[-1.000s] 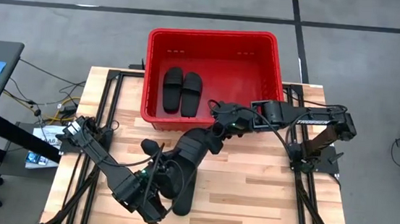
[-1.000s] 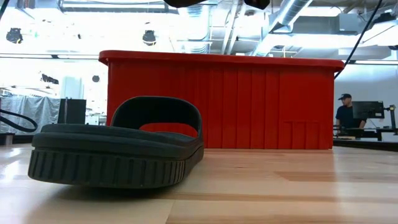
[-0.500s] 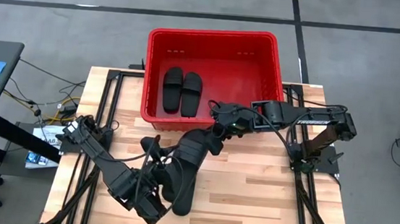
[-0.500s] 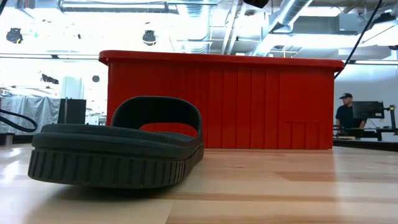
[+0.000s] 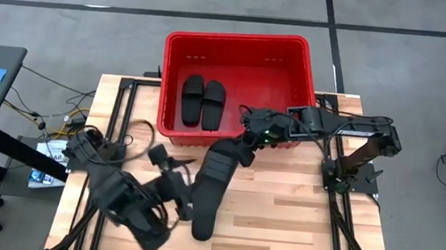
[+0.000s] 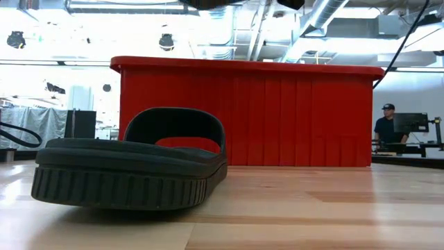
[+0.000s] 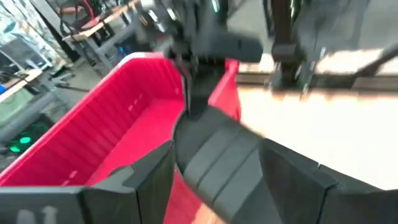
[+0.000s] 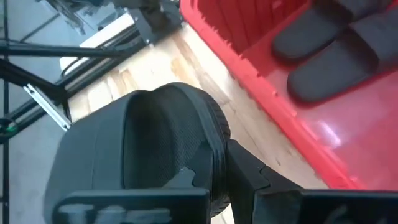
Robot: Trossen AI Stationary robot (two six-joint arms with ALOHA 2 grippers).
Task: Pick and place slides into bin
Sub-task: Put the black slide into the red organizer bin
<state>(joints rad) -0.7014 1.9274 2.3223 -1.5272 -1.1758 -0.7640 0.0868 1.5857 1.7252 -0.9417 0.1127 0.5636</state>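
Observation:
Two black slides (image 5: 202,101) lie side by side on the floor of the red bin (image 5: 239,37). A third slide (image 5: 225,162) is lifted near the bin's front wall, with my right gripper (image 5: 246,142) shut on it. Another slide (image 6: 132,167) rests sole-down on the table (image 5: 280,211), just in front of the lifted one. My left gripper (image 5: 174,182) stands open at the near left. In the left wrist view its fingers (image 7: 149,180) stand on either side of the lifted slide (image 7: 224,162) without touching it. My right gripper pinches the lifted slide by its end nearest the bin (image 7: 194,115) between its two fingers. The fingers slant down from the far right. The slide hangs clear of the table, tilted, its free end lower and pointing toward the near left. My own fingers hide the exact spot in the right wrist view.
The bin's front wall (image 6: 277,118) stands just behind the lifted slide. Bare wooden table lies to the right (image 5: 295,220). A person (image 6: 385,128) sits at a screen in the room beyond the table.
My left gripper has opened and risen a little. My right gripper has kept its hold on the lifted slide. The slide on the table has not moved.

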